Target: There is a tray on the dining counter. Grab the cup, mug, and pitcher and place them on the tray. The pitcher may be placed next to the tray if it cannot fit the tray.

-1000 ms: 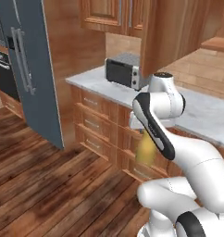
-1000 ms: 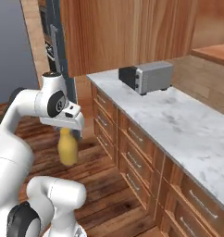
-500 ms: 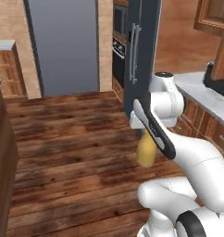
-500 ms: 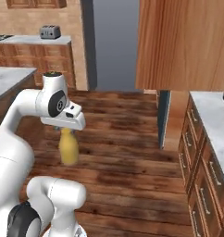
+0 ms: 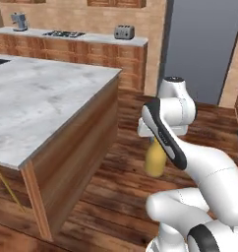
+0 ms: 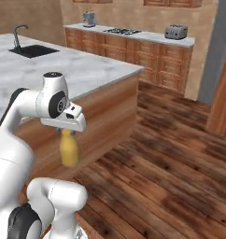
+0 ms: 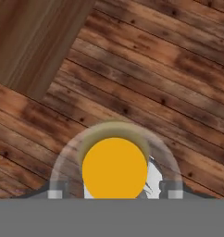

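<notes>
Now the claw (image 6: pixel 67 134) is closed around the pale neck of the pitcher (image 6: pixel 69 150), which hangs upright below it, above the wooden floor (image 6: pixel 171 172) and just beside the end of the dining bench (image 5: pixel 37 98). In the hand view the pitcher (image 7: pixel 115 167) shows as a round yellow disc between the two finger tips.

I think the step in hand is the carrying of the pitcher to the tray; the tray itself I cannot find in these pictures, so the base probably needs to turn or drive more. To do it well, the arm should keep the pitcher vertical, because the grip sits only on the narrow neck and the heavy round body may swing. Before the pitcher goes over the bench, it must be lifted higher than the top edge, since now its body hangs lower than the marble surface.

The pitcher is mustard yellow, smooth, with a rounded belly. The bench top is grey-white marble with soft veins, flat and matte, on a base of reddish wood panels. The floor is dark planks with visible grain.
</notes>
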